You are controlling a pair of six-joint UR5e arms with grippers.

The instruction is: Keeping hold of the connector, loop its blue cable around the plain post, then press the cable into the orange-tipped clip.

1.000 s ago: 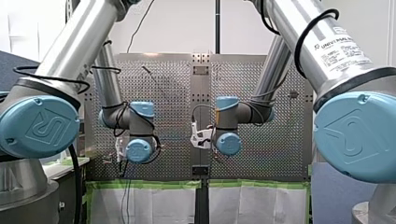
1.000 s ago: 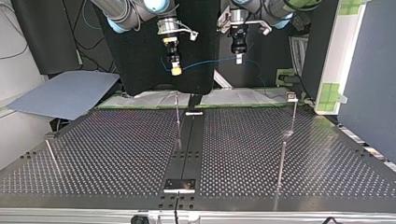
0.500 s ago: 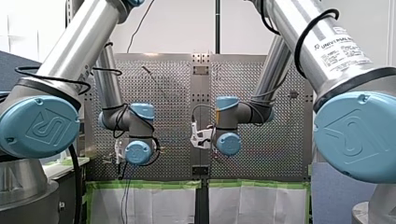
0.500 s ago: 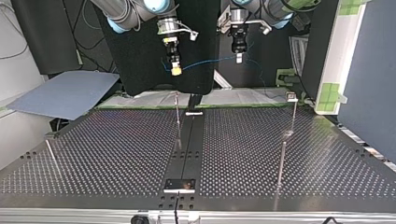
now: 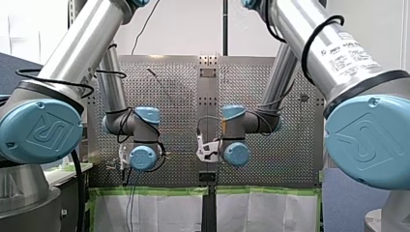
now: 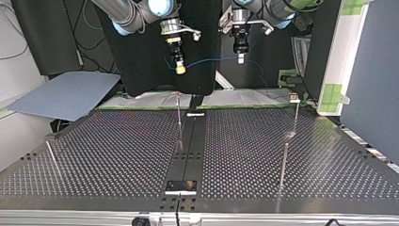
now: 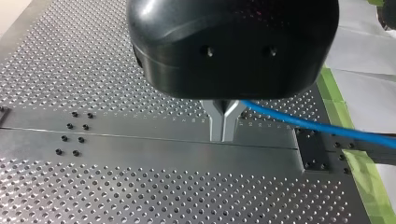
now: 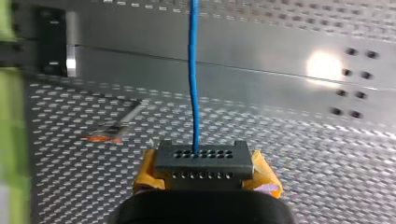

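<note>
While aloft, blue cable (image 6: 211,60) clear of posts (image 6: 179,117).

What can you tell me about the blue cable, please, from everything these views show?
The blue cable is thin and round. One end enters a dark grey connector with rows of holes, held by my right gripper between yellow pads. From there it spans in the air, slightly sagging, to my left gripper, whose metal fingers are shut on it; beyond them it trails away. It hangs above the perforated table.
</note>
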